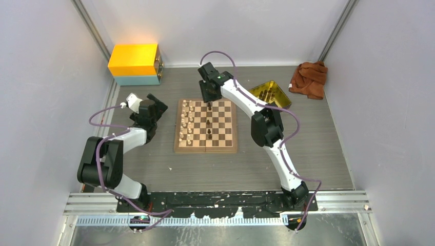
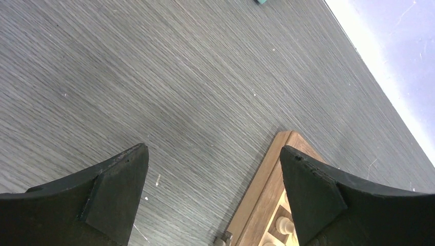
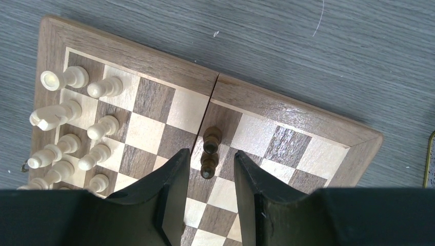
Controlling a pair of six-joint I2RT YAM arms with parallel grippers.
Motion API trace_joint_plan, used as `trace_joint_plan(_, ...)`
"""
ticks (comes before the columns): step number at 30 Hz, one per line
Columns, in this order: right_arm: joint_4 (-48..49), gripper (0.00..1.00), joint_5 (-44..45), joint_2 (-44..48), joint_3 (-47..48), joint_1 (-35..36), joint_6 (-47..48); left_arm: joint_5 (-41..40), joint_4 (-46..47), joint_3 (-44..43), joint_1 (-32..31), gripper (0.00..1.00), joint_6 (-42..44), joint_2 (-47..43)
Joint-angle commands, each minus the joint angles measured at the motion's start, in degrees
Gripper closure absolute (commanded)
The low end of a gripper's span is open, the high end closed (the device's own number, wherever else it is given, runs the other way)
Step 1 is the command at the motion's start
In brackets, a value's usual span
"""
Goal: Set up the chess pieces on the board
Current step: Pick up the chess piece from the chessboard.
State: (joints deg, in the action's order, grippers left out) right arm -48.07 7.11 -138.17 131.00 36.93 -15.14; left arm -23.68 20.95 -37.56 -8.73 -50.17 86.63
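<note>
While the right gripper (image 1: pixel 209 98) hangs over the far part of the board (image 1: pixel 225 138), its jaws stand apart on either side of one dark piece (image 3: pixel 209 154), with a gap on each side and no contact. That piece stands upright beside the board's centre seam, near the far edge.

Just off the board's far-left corner, the left gripper (image 2: pixel 213 151) is spread wide above bare tabletop (image 1: pixel 169 169), with only that surface between its fingers.

Beyond the board's far-right corner lies one yellow tray (image 1: pixel 279 92) holding several dark pieces, too small to count. One brown cloth (image 1: pixel 309 79) lies farther right of the board, and one yellow box (image 1: pixel 134 60) sits beyond its far-left corner.

From above, five dark pieces line the seam, and the cream pieces (image 1: pixel 187 123) fill two files along the board's left edge. The right wrist view shows two dark pieces and eight cream ones clearly, with more cut off by a finger. The left wrist view shows only a board corner and two cream tops. The cloth and box appear only from above.
</note>
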Motion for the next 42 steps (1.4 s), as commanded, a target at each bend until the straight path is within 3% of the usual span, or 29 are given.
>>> trace_joint_plan(1,1.21,0.57,-0.56,-0.45,2.75,0.28,0.73,-2.93,1.13,0.67,-0.68,0.0,1.96,-3.22)
trace_joint_plan(16,2.26,0.61,-0.97,-2.25,3.43,0.27,0.65,-4.35,1.77,1.28,-1.89,0.01,3.06,-4.46)
trace_joint_plan(31,2.12,0.97,-0.43,-2.18,4.15,0.1,1.46,-5.04,2.08,1.17,-2.25,0.02,3.41,-4.05)
trace_joint_plan(42,3.68,0.99,4.16,2.81,1.64,-0.76,3.59,-6.39,0.95,-0.2,-3.42,0.02,4.38,-4.88)
